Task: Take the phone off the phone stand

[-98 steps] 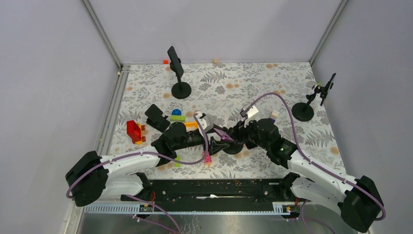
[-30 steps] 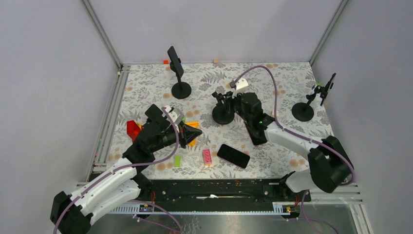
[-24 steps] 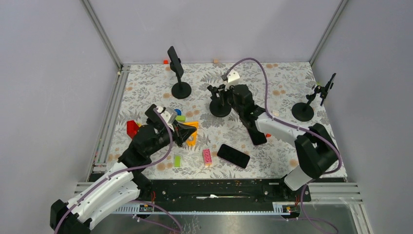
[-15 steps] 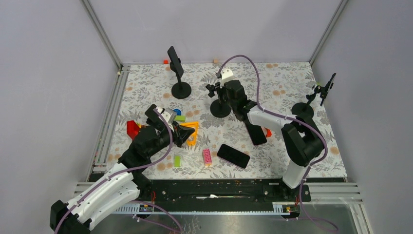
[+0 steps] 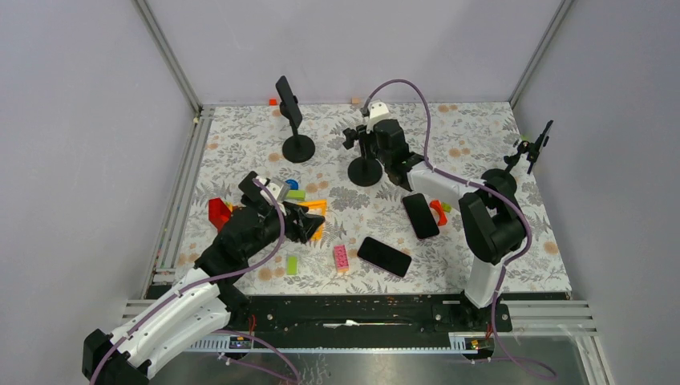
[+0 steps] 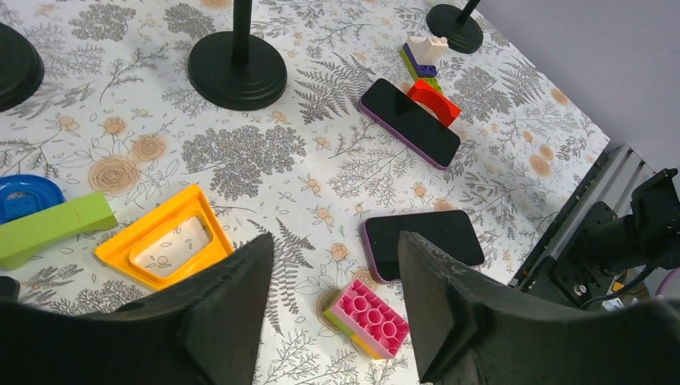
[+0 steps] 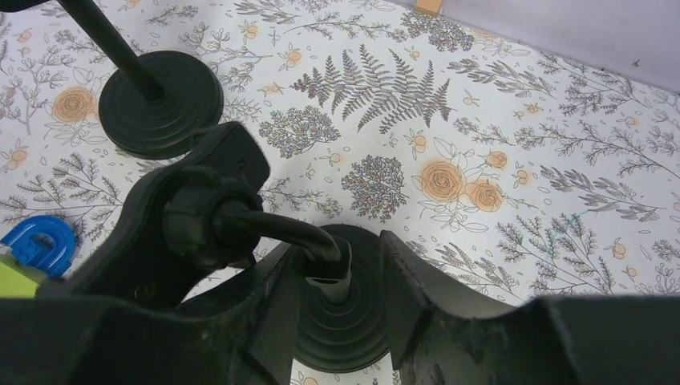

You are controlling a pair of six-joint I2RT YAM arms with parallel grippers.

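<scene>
so the phone [image 6: 425,241] is off the stand, lying flat on the floral table [image 5: 521,233], just past one fingertip of the left gripper [image 6: 335,273] in its wrist view. that gripper is spread wide with nothing in it, hanging above the table. a pink brick [image 6: 370,315] sits right under the gap between its fingers, and a yellow frame [image 6: 152,225] is out past the other finger. further out from it a second phone [image 6: 409,122] lies flat too, with a red arch [image 6: 433,100] right against its far edge. the right gripper [image 7: 333,253] is over at the empty phone stand [image 5: 365,170], one finger on each side of the thin stem, high up, well above the round base. its fingers are parted, with a gap showing on one side of the stem, so it's loose around it, not clamped. another stand base [image 7: 160,103] sits beyond one of its fingers, well apart.
</scene>
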